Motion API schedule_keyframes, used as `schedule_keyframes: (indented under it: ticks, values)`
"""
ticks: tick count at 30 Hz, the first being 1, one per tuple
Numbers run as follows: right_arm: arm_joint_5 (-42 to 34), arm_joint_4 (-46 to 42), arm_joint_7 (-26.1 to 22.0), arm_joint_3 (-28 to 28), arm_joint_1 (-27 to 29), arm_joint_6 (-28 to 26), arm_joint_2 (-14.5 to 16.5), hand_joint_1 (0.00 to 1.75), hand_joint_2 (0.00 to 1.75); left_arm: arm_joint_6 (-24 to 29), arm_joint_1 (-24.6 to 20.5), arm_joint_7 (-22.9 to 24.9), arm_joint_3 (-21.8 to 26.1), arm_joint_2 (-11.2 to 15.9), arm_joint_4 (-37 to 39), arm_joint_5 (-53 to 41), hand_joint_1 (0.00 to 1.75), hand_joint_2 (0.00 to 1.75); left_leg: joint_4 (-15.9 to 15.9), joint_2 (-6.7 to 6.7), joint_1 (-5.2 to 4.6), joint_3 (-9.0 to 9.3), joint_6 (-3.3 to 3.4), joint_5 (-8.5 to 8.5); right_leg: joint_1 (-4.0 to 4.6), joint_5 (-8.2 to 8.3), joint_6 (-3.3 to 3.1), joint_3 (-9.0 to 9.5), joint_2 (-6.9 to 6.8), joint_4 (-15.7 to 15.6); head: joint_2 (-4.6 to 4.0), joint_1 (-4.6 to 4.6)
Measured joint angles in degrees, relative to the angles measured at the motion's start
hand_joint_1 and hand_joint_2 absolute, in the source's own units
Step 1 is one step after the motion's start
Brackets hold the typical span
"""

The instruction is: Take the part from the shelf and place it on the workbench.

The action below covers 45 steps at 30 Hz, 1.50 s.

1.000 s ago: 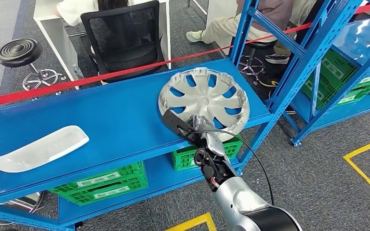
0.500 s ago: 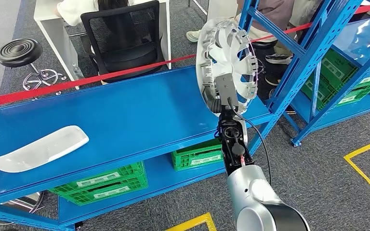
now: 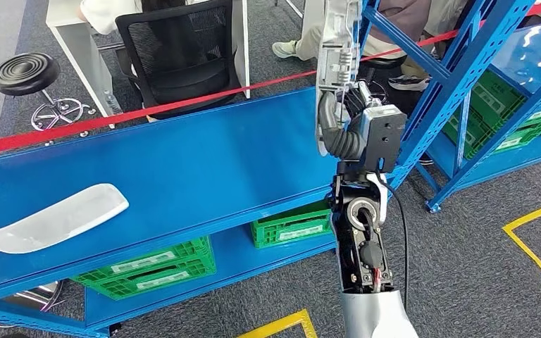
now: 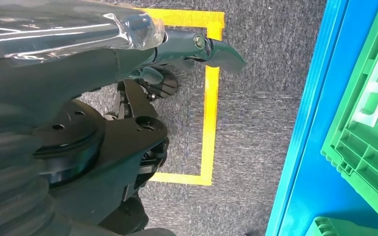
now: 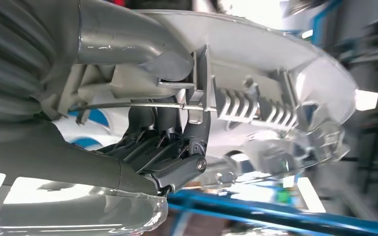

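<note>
Right robot hand (image 3: pixel 349 123) grips the wheel cover (image 3: pixel 334 42) at its rim; right wrist view shows dark fingers (image 5: pixel 177 147) curled behind the ribbed inner edge, thumb on the other face. Cover is held on edge, nearly vertical, in the air above the right end of the blue shelf (image 3: pixel 183 176), touching nothing else. Left robot hand (image 4: pixel 216 49) hangs over grey carpet, holding nothing, fingers loosely extended

Judgement: lift is done, carry to the workbench is next. Keep the grip firm, since the hold is off-centre and the cover may swing. Clear the blue upright (image 3: pixel 458 77) before turning

White trim piece (image 3: pixel 53 218) lies at the shelf's left end, well apart
</note>
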Motion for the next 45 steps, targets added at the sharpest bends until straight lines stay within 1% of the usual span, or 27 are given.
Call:
schedule_keyframes:
  ticks: [7,13,18,23,28,33,40,45]
  values:
    - [-2.4,-15.6,-2.3,7.2,5.3,0.7,-1.8,1.75,1.75,0.0,0.4,-0.3,0.0,0.0,0.0,0.1,0.00,1.75,0.0,-0.01,0.00,0.00,0.00,0.00,0.00,-0.01,0.00,0.01,0.00,0.0,0.01,0.01]
    - [-2.7,-27.7,-4.9,11.1,10.0,-0.1,-3.9,1.75,1.75,0.4,1.0,-0.4,0.0,0.0,0.0,0.2,0.00,1.75,0.0,-0.01,0.00,0.00,0.01,-0.01,0.00,-0.02,0.01,0.02,-0.01,0.0,0.01,0.01]
    - [-2.8,-36.8,-5.8,14.1,14.1,-0.4,-6.1,1.75,1.75,1.2,1.2,1.6,0.0,0.1,0.0,0.8,0.00,1.75,0.0,-0.02,0.00,0.00,0.01,-0.06,0.00,-0.04,0.02,0.02,-0.01,0.0,0.01,0.00]
    - [-2.6,-43.7,-5.8,18.1,18.0,-2.0,-8.6,1.75,1.75,1.4,1.4,3.1,0.5,0.2,0.0,1.3,0.00,1.75,0.0,-0.01,0.00,0.03,0.01,-0.06,0.00,-0.05,0.03,0.04,-0.01,0.0,0.00,-0.01]
    - [-2.9,-48.0,-5.8,21.7,20.7,-2.7,-10.6,1.75,1.75,1.8,1.5,5.4,0.9,0.4,0.0,1.4,0.00,1.75,0.0,-0.01,0.00,0.04,0.01,-0.06,0.00,-0.07,0.04,0.08,-0.01,0.0,0.01,0.01]
    - [-3.4,-49.5,-5.8,24.7,21.1,-1.0,-11.6,1.75,1.75,2.8,1.6,8.4,1.3,0.5,0.0,1.4,0.00,1.75,0.0,0.01,0.00,0.09,0.01,-0.06,0.00,-0.06,0.04,0.11,-0.01,0.0,0.01,0.00]
    - [-6.3,-48.9,-5.8,25.6,20.7,1.5,-11.8,1.75,1.75,5.2,1.6,11.4,1.9,0.6,0.0,1.6,0.00,1.75,0.0,-0.01,-0.02,0.08,0.03,-0.07,-0.02,-0.05,0.05,0.16,-0.01,0.0,0.00,0.00]
    - [-7.2,-47.7,-5.8,25.7,19.7,2.9,-11.8,1.75,1.75,6.2,1.6,12.2,2.5,0.7,0.0,2.1,0.00,1.75,0.1,-0.05,-0.29,0.05,0.26,-0.21,-0.30,-0.03,0.18,0.21,-0.04,-0.1,0.00,-0.02]
